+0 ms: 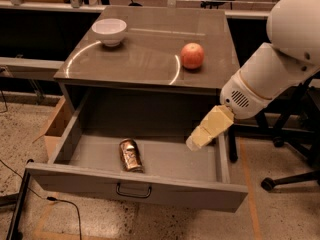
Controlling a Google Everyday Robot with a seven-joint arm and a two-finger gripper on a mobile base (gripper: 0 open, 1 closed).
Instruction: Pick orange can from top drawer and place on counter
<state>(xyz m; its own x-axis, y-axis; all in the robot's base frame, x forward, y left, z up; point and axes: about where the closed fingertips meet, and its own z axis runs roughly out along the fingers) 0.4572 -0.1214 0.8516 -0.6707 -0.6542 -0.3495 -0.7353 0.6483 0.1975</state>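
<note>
inside the open top drawer (172,161), left of its middle, the orange can (131,155) lies on its side. over the drawer's right end hangs the pincer (195,142); whether it is clenched i cannot tell. above the drawer, the bench (145,54) carries an apple (192,55) and a bowl (109,31).

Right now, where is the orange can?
In the camera view the orange can lies on its side in the open top drawer, left of centre near the front wall; the pincer hangs over the drawer's right end.
</note>
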